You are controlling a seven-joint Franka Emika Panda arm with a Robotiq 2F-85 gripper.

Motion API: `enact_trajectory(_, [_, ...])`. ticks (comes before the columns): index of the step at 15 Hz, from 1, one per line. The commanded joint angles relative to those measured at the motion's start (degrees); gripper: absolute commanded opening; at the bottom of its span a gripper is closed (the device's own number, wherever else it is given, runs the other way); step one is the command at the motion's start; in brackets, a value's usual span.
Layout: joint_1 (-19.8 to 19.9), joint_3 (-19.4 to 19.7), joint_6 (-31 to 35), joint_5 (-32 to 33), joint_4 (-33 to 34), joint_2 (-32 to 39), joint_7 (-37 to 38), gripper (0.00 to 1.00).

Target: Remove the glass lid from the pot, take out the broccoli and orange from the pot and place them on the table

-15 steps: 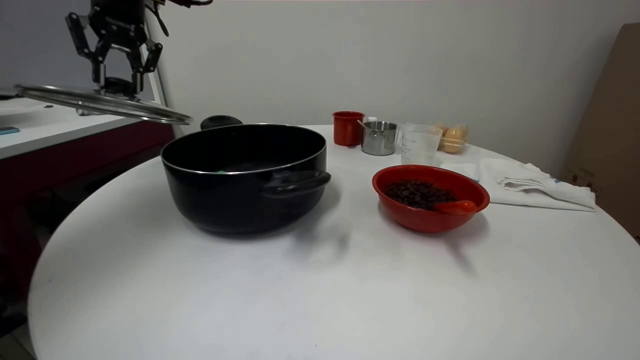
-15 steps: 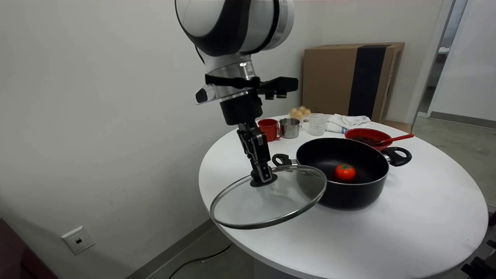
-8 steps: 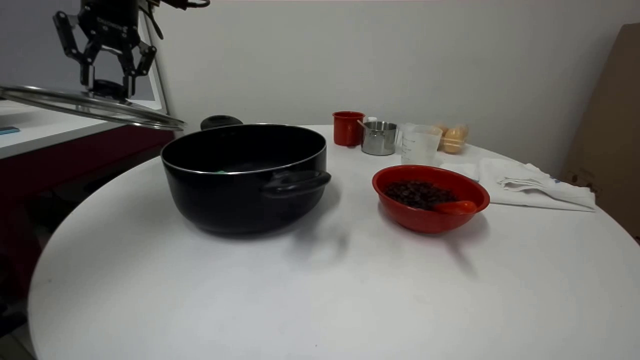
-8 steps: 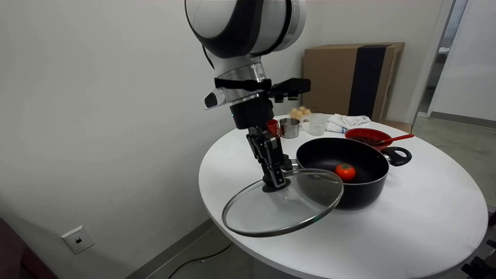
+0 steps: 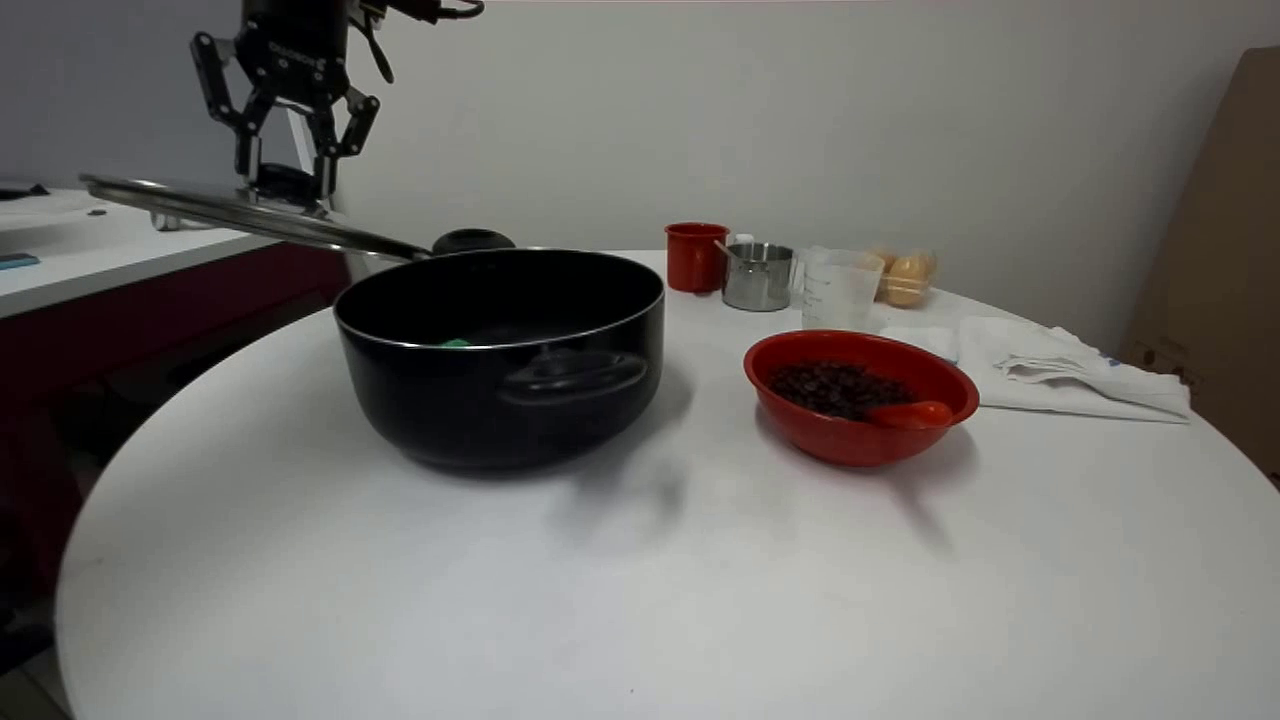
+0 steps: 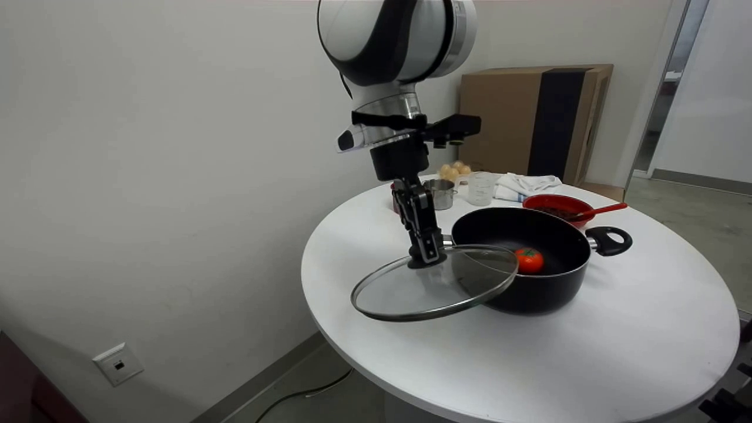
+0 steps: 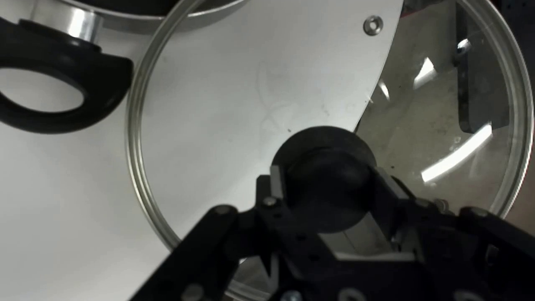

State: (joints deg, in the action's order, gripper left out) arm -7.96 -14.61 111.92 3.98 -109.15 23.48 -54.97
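My gripper [image 6: 429, 252] is shut on the black knob of the glass lid [image 6: 399, 296] and holds it in the air, tilted, beside the pot [image 6: 537, 296]. The knob sits between the fingers in the wrist view [image 7: 332, 182]. In an exterior view the lid's low edge meets the rim of the pot [image 5: 500, 410]; I cannot tell whether they touch. The tomato [image 6: 529, 261], red with a green top, lies inside the pot. A sliver of green [image 5: 455, 343] shows inside the rim; I cannot tell if it is the broccoli, which is otherwise hidden. The pot stands on the white table [image 6: 546, 364].
A red bowl [image 5: 860, 435] with dark beans and a red spoon stands beside the pot. A red mug [image 5: 695, 257], a metal cup [image 5: 757, 278], a clear measuring cup [image 5: 840, 290], eggs [image 5: 908, 280] and a white cloth [image 5: 1080, 365] stand along the far side.
My gripper and the lid have moved toward the pot and, since half a second ago, slightly down. The pot has shifted and turned a little, with its handles and the tomato.
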Motion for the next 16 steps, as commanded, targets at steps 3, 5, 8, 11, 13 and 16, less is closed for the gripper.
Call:
enact_trajectory(3, [0.4, 1.8, -2.3, -0.3, 6.5, 2.9, 2.5, 0.26])
enact_trajectory(5, [0.8, 2.7, -2.3, 0.0, 8.7, 4.1, 3.4, 0.26])
enact_trajectory(8, [1.6, 3.7, -2.9, -0.5, 12.4, 6.1, 4.6, 0.26])
enact_trajectory(11, [2.2, 3.7, -3.7, -1.3, 15.4, 7.4, 5.8, 0.26])
enact_trajectory(13, [2.2, 3.1, -3.4, -2.4, 16.6, 7.5, 6.8, 0.26])
enact_trajectory(16, [1.4, 2.3, -0.7, -4.6, 19.6, 8.3, 9.7, 0.26])
